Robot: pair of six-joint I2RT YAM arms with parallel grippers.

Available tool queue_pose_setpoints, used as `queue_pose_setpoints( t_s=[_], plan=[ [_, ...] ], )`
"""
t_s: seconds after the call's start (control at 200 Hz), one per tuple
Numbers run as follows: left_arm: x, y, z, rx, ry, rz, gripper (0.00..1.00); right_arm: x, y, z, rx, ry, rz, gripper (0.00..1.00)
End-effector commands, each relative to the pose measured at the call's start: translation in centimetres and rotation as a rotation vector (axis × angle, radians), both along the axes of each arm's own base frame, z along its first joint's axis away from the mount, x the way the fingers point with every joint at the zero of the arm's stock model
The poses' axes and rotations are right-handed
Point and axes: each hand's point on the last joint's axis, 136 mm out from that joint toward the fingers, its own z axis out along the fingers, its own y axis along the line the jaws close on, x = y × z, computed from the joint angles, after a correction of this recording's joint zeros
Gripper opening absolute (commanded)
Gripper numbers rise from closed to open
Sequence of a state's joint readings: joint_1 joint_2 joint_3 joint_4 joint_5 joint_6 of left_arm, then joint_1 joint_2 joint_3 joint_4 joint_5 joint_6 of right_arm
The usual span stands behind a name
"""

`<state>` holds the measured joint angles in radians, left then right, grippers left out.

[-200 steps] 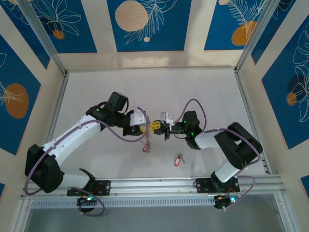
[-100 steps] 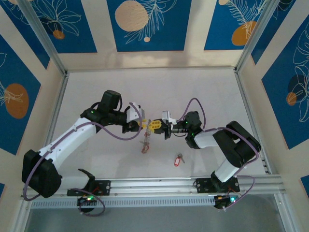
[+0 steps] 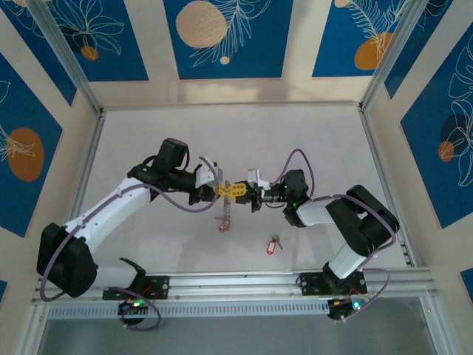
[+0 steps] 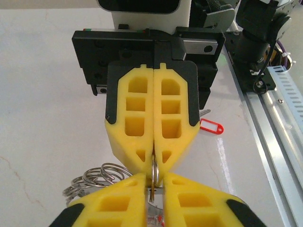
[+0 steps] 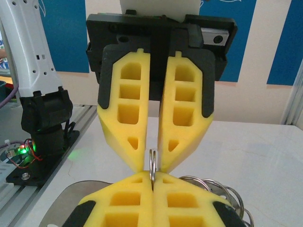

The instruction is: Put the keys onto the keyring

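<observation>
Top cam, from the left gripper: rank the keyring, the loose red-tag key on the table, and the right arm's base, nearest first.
1. keyring: pinched by the right gripper, hanging right at the left gripper's fingertips.
2. loose key: lying on the table, toward the near right.
3. right arm's base: at the near edge, far right.

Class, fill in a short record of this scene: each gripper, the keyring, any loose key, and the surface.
left gripper: slightly open, closing on the thin silvery metal keyring
right gripper: shut on the same keyring, tip to tip with the left
loose key: small silvery key with red plastic tag, lying apart from both grippers
surface: white table
</observation>
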<state>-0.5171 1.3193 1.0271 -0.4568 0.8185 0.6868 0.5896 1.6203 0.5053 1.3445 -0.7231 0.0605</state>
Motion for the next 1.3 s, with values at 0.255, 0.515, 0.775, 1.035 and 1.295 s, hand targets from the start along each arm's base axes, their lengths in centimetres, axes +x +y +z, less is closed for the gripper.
queue_pose_setpoints(
  t_s=[0.255,0.515,0.775,1.035,1.295],
  plan=[
    [1.5,1.4,-0.4,0.167,-0.132,0.077,0.0,-0.2,1.7,-0.2,-0.118,-0.109,-0.043,0.1],
    [1.6,1.6,0.1,0.254,-0.208,0.084,0.0,0.3,1.8,-1.0,-0.169,-0.096,-0.081,0.15],
    [1.4,0.9,-0.6,0.302,-0.206,0.056,0.0,0.4,2.2,-1.5,-0.183,-0.078,-0.078,0.14],
    [1.8,0.8,0.8,0.193,-0.149,0.112,0.23,0.1,1.7,-0.7,-0.127,-0.07,-0.067,0.0],
    [-0.1,1.3,0.9,0.08,-0.094,0.037,0.19,-0.5,0.3,0.9,-0.021,-0.077,-0.028,0.0]
  ],
)
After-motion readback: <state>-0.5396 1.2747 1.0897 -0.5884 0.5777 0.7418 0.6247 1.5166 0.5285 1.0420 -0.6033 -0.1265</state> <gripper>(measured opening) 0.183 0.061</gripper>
